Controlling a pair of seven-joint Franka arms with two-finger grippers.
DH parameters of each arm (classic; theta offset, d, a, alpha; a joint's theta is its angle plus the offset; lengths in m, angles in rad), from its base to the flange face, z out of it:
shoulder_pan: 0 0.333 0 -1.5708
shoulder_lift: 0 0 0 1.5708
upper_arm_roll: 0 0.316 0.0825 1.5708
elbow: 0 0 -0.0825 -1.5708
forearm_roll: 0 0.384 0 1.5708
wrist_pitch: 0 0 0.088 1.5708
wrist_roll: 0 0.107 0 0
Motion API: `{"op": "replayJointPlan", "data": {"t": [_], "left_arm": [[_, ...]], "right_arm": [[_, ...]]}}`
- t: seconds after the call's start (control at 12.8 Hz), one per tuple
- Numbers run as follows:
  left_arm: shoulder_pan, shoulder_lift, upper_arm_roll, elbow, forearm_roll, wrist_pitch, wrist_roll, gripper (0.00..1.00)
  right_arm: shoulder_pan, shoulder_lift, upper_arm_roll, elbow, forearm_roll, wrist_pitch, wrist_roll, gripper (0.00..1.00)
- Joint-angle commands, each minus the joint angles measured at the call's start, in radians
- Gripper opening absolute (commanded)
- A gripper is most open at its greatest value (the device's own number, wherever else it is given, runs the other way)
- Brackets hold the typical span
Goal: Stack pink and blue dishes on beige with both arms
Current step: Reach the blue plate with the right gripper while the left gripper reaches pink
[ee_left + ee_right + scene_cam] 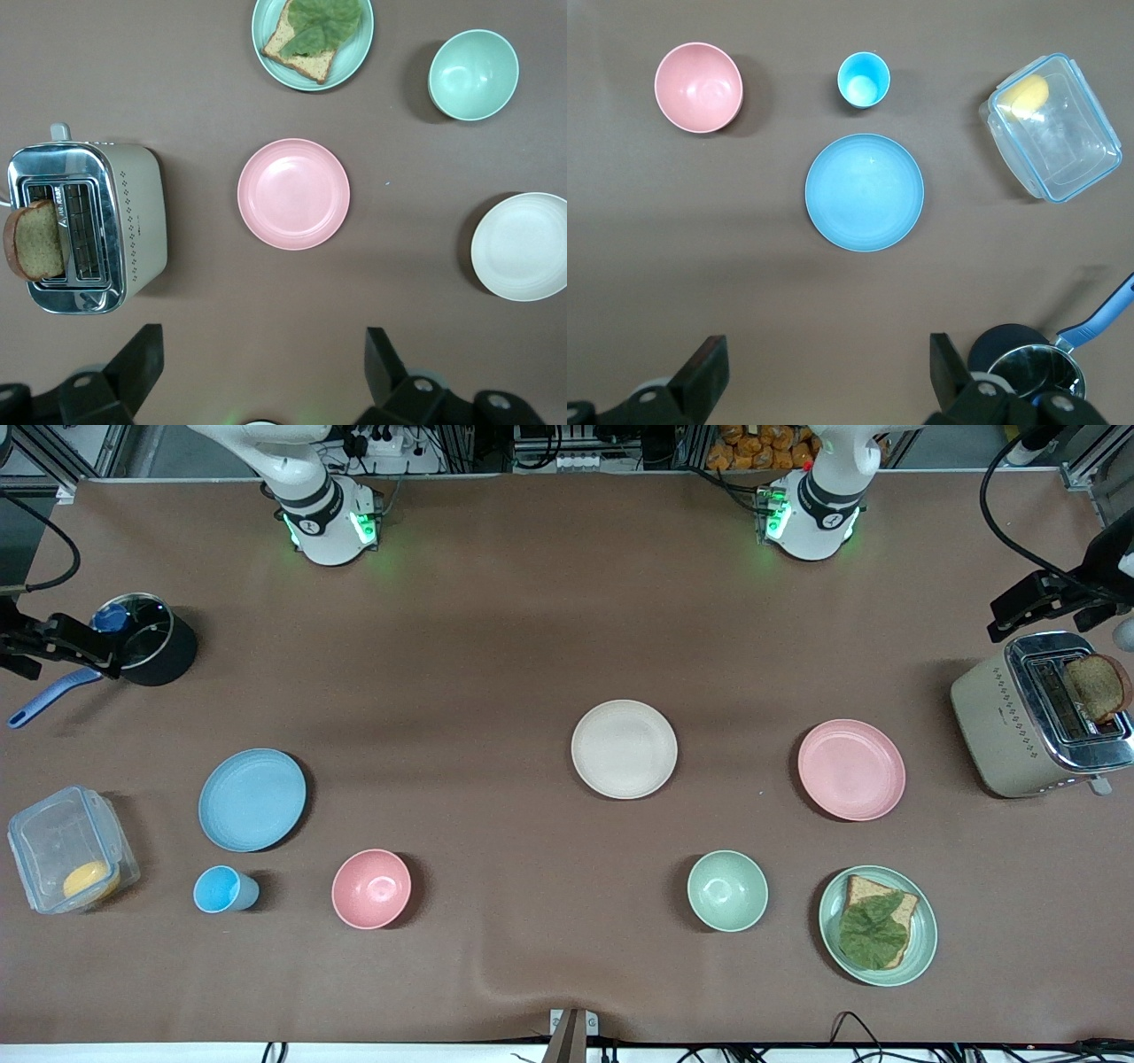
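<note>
The pale pink plate (851, 770) (293, 193) lies flat toward the left arm's end of the table, beside the toaster. The light blue plate (252, 799) (864, 192) lies toward the right arm's end. Between them, near the middle, sits the beige plate (624, 748) (523, 246) with nothing on it. My left gripper (263, 347) hangs high over the cloth close to the pink plate, open and holding nothing. My right gripper (826, 351) hangs high close to the blue plate, also open and holding nothing. The front view shows the arm bases; both hands are at its edges.
A toaster (1036, 717) holds a bread slice. A green plate (921, 943) with bread and lettuce and a green bowl (727, 890) sit nearer the camera. A pink bowl (371, 888), blue cup (221, 889), clear box (71, 859) and pot (146, 642) surround the blue plate.
</note>
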State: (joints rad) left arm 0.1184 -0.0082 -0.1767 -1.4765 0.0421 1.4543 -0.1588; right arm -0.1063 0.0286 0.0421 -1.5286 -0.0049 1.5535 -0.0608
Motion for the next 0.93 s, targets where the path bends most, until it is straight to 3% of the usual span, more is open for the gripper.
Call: {"op": "replayJointPlan", "data": {"t": [0.0,0.23,0.39,0.7,0.86], "left_arm": [[0.004,-0.024,0.003,-0.019,0.013,0.006,0.024,1.0],[0.0,0.002,0.003,-0.016,0.012,0.008,0.021,1.0],[0.012,0.098,0.014,-0.016,-0.025,0.018,-0.008,1.0],[0.012,0.299,0.014,-0.056,0.05,0.226,-0.022,1.0],[0.029,0.307,0.014,-0.221,0.048,0.46,-0.03,1.0]], "right_arm": [[-0.02,0.013,0.015,0.024,0.0,-0.006,0.013,1.0],[-0.02,0.022,0.015,0.024,-0.001,-0.006,0.013,1.0],[-0.018,0.024,0.015,0.022,0.0,-0.006,0.015,1.0],[-0.012,0.046,0.015,0.022,0.003,-0.007,0.015,1.0],[-0.007,0.097,0.016,0.022,0.005,-0.013,0.012,1.0]]}}
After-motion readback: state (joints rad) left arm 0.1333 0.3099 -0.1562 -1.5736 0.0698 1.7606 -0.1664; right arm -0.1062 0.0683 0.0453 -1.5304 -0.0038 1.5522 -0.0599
